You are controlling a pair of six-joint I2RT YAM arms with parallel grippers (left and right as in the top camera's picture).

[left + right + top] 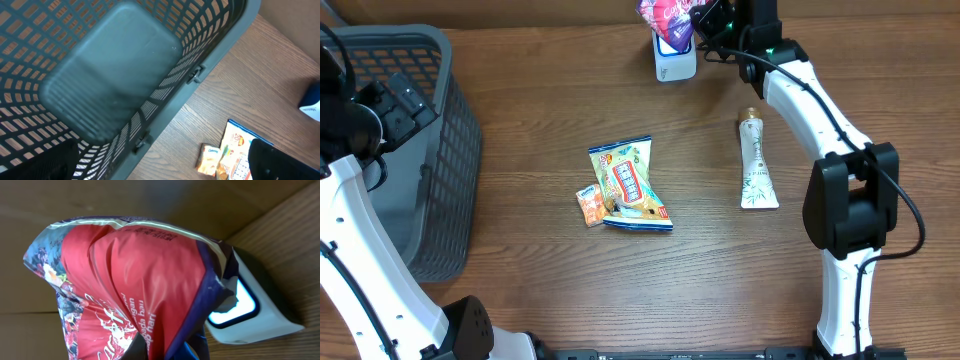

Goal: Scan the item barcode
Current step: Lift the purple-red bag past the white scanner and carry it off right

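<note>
- The brown wooden table (540, 100) holds everything but the red pouch.
- A big grey basket (455, 150) with holes in its sides sits on the left side.
- A yellow and green snack bag (628, 180) lies flat in the middle.
- A small orange packet (590, 206) lies touching its left edge.
- A white tube (756, 165) lies to the right, well apart, cap pointing to the far edge.
- A white scanner (675, 66) stands at the far edge.

Soft, even light, faint shadows; sheen on the red pouch (150, 275), basket (110, 75) sharp in the left wrist view.

One basket (448, 150), scanner (676, 68), tube (756, 165), pouch (665, 18); two packets (625, 180).
</note>
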